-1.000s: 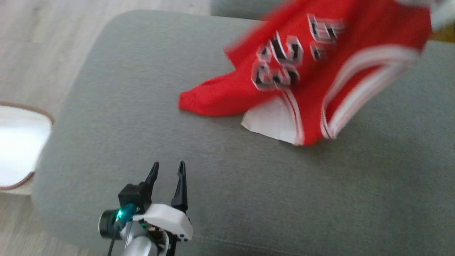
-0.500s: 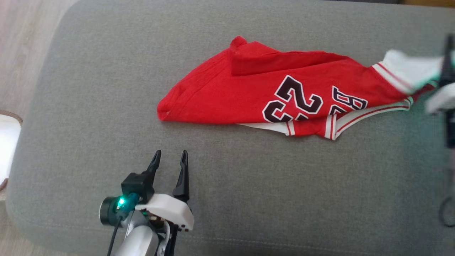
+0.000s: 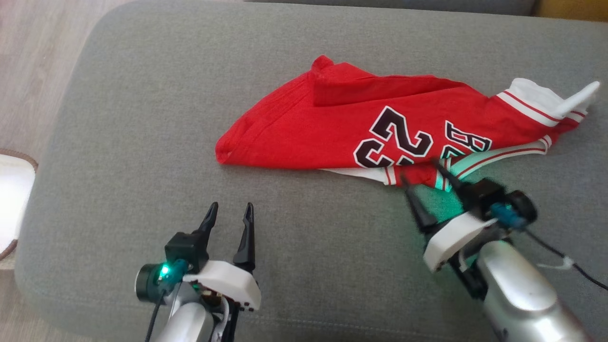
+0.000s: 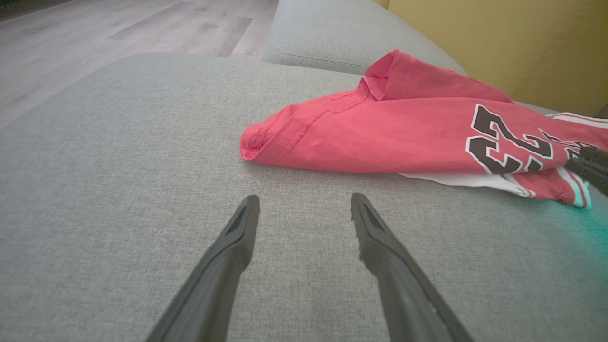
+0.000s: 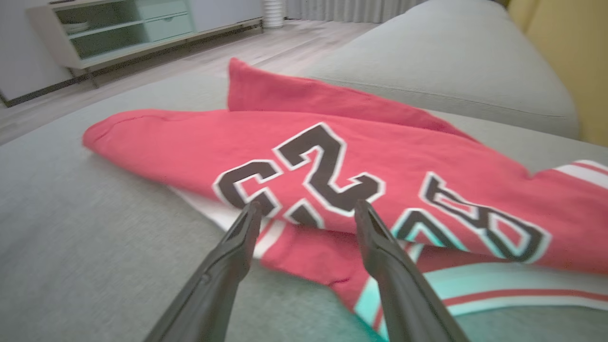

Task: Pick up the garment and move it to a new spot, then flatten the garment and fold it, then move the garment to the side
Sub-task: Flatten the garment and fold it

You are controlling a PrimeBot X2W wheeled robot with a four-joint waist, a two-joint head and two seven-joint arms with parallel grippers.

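A red jersey (image 3: 332, 128) with a black "23" and white trim lies crumpled on the grey sofa seat (image 3: 142, 142), stretched from the middle to the right. My right gripper (image 3: 420, 171) is open at the jersey's near edge, its fingertips over the striped hem. In the right wrist view the jersey (image 5: 332, 156) lies just past my right gripper (image 5: 306, 206), which holds nothing. My left gripper (image 3: 230, 209) is open over bare cushion, short of the jersey's left tip. The left wrist view shows that gripper (image 4: 304, 199) empty, with the jersey (image 4: 380, 137) ahead to the right.
Wooden floor (image 3: 38, 57) lies beyond the seat's rounded left edge, with a white, brown-rimmed object (image 3: 12, 204) on it. A yellow back cushion (image 4: 498, 42) rises behind the jersey. A low cabinet (image 5: 118, 28) stands far off. A thin cable (image 3: 560, 261) trails from my right wrist.
The jersey, lifted a second ago, now lies flat on the seat. My right gripper has left its far right end and come to its near edge. The camera shifted too.
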